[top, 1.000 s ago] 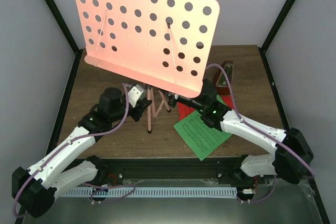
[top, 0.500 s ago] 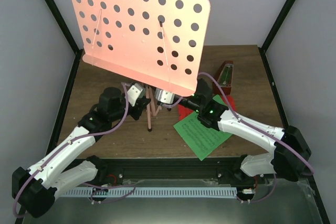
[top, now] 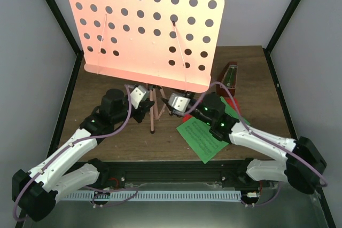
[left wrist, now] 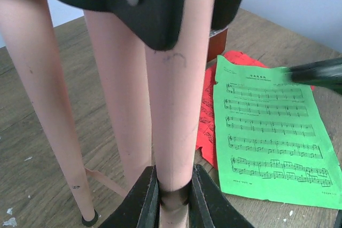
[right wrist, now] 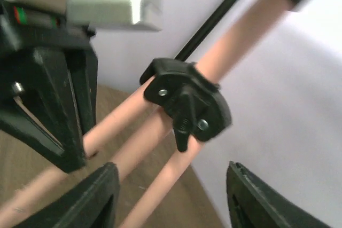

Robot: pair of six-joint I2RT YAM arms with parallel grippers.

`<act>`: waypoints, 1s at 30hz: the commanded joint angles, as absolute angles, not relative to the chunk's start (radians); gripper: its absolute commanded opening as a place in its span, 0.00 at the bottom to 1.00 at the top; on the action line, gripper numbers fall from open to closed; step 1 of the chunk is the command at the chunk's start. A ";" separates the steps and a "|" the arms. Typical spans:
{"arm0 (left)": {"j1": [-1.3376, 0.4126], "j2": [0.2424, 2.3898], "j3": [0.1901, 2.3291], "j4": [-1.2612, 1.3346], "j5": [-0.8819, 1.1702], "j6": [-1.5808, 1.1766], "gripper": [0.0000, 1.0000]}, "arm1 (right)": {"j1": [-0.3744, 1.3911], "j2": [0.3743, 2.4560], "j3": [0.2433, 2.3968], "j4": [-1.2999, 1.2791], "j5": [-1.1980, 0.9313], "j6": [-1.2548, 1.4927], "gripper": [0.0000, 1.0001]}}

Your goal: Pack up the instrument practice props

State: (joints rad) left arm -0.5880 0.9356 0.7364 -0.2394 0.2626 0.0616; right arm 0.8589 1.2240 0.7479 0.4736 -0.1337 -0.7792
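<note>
Your left gripper [left wrist: 170, 196] is squeezed tight on one thin pink tube of the music stand [top: 144, 30], under its big holey top. That is the only hold on it. The stand is tall and looks top-heavy, so I think it could tip or twist in that small grip if you pull fast.

In the middle, your right gripper [right wrist: 171, 196] has its jaws wide apart and holds nothing. The black clamp [right wrist: 187, 102] where the tubes meet sits just ahead of those jaws. Close crooked and you may pinch the wrong tube.

To the right, the green sheet [left wrist: 272, 132] lies on the red sheet [left wrist: 206, 116]. The metronome [top: 228, 76] stands far right, near enough for your right arm to bump it.
</note>
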 commanded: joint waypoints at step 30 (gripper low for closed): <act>-0.629 0.966 0.725 -0.305 0.270 0.083 0.00 | 0.859 1.247 0.904 0.306 -0.140 1.332 0.86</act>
State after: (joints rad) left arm -0.6098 0.9459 0.7368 -0.2279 0.2565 0.0776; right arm 0.8585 1.2217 0.8165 0.3393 -0.1196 1.2564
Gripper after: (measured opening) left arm 0.129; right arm 0.854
